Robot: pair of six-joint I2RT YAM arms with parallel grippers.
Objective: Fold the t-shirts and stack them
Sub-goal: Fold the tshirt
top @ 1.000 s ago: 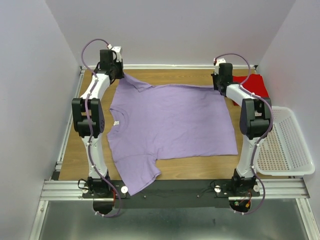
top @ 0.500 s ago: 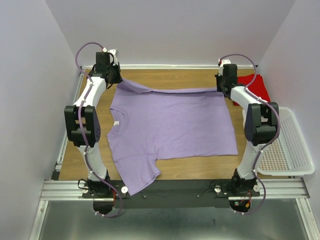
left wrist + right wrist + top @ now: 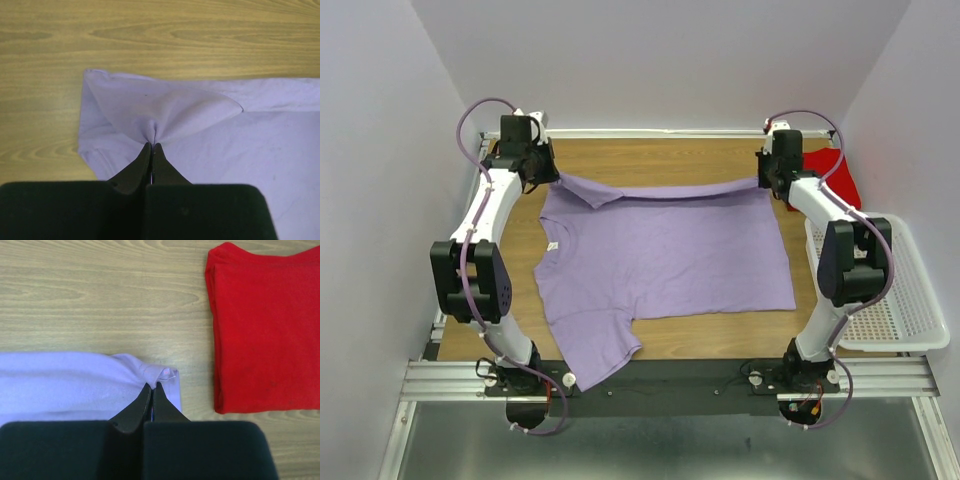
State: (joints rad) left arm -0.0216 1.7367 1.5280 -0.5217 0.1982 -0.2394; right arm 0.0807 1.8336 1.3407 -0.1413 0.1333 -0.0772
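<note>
Bright, even light, soft faint shadows, all views sharp.

The wooden table (image 3: 660,160) carries the lavender t-shirt (image 3: 670,250) (mostly spread flat) and the folded red t-shirt (image 3: 265,325).

Table (image 3: 660,160): rectangular top, light wood grain, matte.
Back wall (image 3: 660,60), left wall (image 3: 370,200), right wall (image 3: 925,120): plain white panels closing in the table on three sides.
Frame (image 3: 660,372): silver slotted metal rails along the table's near edge.
Side rail (image 3: 453,270): same metal, along the left edge.
Basket (image 3: 895,300): white perforated plastic, at the table's right side, near the right wall.
Floor (image 3: 660,445): grey, faintly glossy, below the frame.
Light: even, diffuse, soft shadows.
</note>
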